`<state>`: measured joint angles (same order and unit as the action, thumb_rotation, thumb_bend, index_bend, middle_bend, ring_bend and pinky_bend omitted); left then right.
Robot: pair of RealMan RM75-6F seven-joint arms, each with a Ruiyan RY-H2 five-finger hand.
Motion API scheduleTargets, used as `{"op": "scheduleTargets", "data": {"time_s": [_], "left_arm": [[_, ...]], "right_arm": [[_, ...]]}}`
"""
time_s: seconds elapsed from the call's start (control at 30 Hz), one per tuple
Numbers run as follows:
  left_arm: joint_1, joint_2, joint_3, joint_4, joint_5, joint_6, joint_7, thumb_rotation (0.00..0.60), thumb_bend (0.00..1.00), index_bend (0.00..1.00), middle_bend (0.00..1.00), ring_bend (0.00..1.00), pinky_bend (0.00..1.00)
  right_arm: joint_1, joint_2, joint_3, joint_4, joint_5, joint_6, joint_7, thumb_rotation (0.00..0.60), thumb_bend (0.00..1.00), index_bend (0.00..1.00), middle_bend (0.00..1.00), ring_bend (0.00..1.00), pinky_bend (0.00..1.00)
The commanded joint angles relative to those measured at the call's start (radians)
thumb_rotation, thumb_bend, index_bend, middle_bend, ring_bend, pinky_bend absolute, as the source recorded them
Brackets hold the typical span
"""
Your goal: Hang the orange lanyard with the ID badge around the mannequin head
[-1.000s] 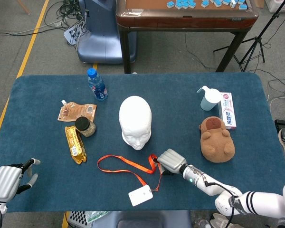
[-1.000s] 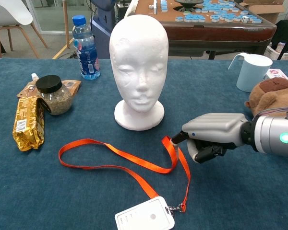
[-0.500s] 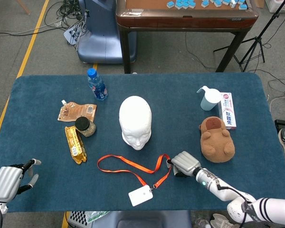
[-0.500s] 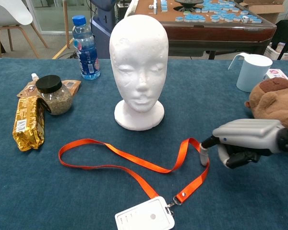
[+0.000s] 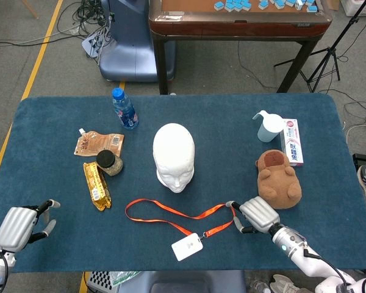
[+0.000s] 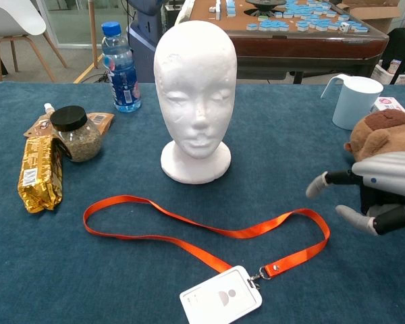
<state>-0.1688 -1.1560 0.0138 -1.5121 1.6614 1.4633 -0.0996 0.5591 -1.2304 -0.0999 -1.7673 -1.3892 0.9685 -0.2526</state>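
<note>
— Where's the lanyard (image 6: 209, 236)?
— Flat on the counter (image 5: 61, 244) at 6 o'clock of the mannequin head (image 5: 174, 157), badge (image 6: 221, 295) attached.
— The hands?
— Right hand (image 6: 374, 192) sits wide and empty at the strap's 3 o'clock; left hand (image 5: 21, 223) empty, fingers apart.

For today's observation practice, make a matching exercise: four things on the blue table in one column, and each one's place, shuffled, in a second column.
Things
1. water bottle
2. ID badge
3. brown plush toy
4. gold snack pack

Places
A. on the table's near edge, clipped to the orange lanyard
B. right of the mannequin head, beside the right robot hand
C. far side, left of the mannequin head
D. just in front of the black-lidded jar

Pairs: 1-C, 2-A, 3-B, 4-D
</note>
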Motion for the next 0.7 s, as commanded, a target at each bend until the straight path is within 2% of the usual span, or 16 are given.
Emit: {"op": "scheduleTargets", "data": {"time_s": [0.03,0.37,0.7], "left_arm": [[-0.044,0.019,-0.015,-0.031,-0.006,-0.051,-0.008,0.6,0.33,0.35,0.67,0.7,0.73],[-0.205,0.026,-0.046,-0.067,0.027,-0.228,-0.029,0.6,0.33,0.35,0.7,0.74,0.77],[-0.364,-0.053,-0.073,-0.077,-0.046,-0.467,-0.001,0.6,0.33,0.39,0.77,0.79,0.81]], "right_arm": [[-0.033,0.009,0.024,-0.047,-0.06,0.08,0.009,0.286,0.2,0.08,1.0,1.0,1.0],[-0.096,0.065,0.083,-0.124,-0.164,0.274,-0.004,0.288,0.18,0.09,1.0,1.0,1.0],[-0.128,0.081,0.085,-0.114,-0.194,0.302,0.016,0.287,0.18,0.1,1.0,1.0,1.0]]}}
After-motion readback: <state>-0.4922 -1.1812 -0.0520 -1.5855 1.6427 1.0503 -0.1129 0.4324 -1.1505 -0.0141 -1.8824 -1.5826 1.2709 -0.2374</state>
